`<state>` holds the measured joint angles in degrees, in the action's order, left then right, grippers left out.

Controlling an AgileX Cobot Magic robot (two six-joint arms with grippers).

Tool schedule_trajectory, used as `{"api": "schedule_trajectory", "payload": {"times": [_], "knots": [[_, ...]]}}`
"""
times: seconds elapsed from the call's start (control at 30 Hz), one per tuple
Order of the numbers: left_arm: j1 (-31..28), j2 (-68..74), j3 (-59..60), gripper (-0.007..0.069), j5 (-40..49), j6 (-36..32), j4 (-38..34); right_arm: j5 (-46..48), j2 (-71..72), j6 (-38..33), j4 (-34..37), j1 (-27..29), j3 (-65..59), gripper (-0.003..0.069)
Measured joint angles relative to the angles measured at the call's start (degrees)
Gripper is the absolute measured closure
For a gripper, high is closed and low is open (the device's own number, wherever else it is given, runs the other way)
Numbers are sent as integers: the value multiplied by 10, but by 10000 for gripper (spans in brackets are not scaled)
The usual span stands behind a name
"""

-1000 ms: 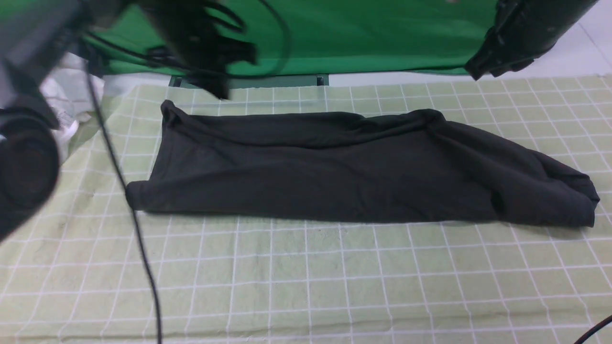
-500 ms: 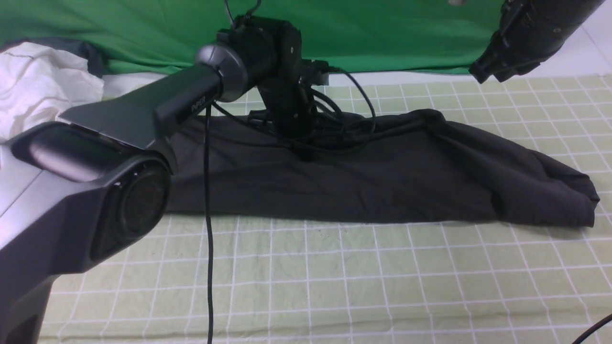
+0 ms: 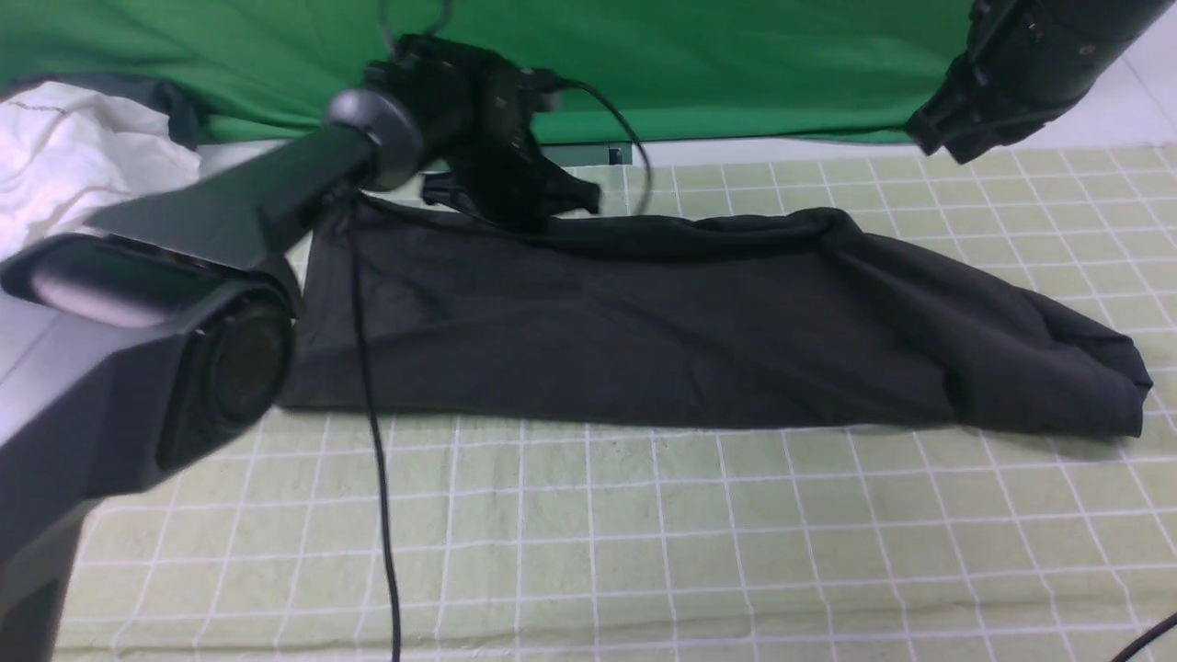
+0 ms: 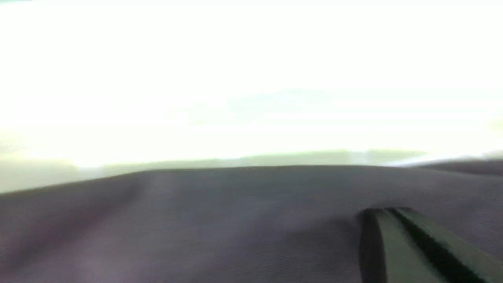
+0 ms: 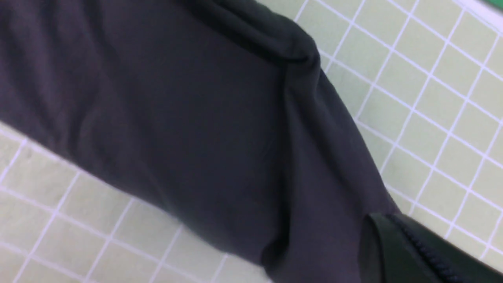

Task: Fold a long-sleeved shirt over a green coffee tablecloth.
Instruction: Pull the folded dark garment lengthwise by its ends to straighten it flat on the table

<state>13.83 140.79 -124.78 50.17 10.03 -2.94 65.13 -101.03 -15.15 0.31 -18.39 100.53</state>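
The long-sleeved shirt (image 3: 644, 322) is black and lies folded into a long band across the green coffee tablecloth (image 3: 644, 533). My left gripper (image 3: 519, 207) reaches over the shirt's far edge, left of centre. In the left wrist view it (image 4: 387, 212) is shut, tips low over the dark cloth (image 4: 196, 224), with no fabric visible between the fingers. My right gripper (image 3: 924, 138) hangs high at the far right. The right wrist view shows it (image 5: 387, 220) shut and empty above the shirt's right part (image 5: 188, 118), with the gridded cloth (image 5: 432, 118) beside it.
A crumpled white garment (image 3: 83, 156) lies at the far left. Plain deep-green fabric (image 3: 736, 64) hangs behind the table. A black cable (image 3: 372, 441) drops from my left arm across the near cloth. Another cable (image 3: 1149, 639) shows at the near right corner.
My left arm swung in from the left to the shirt's middle, then drew back and left to its far edge. The right arm barely moved. The shirt lies much as before.
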Motion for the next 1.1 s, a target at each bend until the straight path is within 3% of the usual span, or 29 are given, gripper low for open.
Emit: {"api": "schedule_trajectory", "payload": {"times": [0.13, 0.3, 0.57, 0.6, 0.67, 0.7, 0.8, 0.9, 1.1], "knots": [[-26, -18, -23, 613, 77, -65, -71, 35, 22, -3, 1, 0, -2, 655], [-23, -66, -24, 613, 144, -92, -67, 40, 39, -4, 0, 8, -31, 655], [-23, -186, 104, 613, 167, -100, -33, 32, 74, 32, 0, 110, -176, 609], [-23, -192, 118, 613, 165, -100, -33, 25, 74, 39, 2, 122, -187, 589], [-23, -230, 208, 613, 138, -100, -34, -26, 68, 66, 20, 175, -225, 480], [-23, -232, 215, 613, 138, -100, -34, -30, 67, 68, 22, 179, -226, 470], [-23, -251, 320, 613, 84, -104, -35, -86, 43, 69, 68, 229, -227, 294], [-23, -248, 385, 613, 34, -104, -35, -109, -2, 57, 115, 255, -209, 208], [-23, -245, 436, 613, -17, -104, -35, -111, -102, 24, 182, 259, -158, 211]]}}
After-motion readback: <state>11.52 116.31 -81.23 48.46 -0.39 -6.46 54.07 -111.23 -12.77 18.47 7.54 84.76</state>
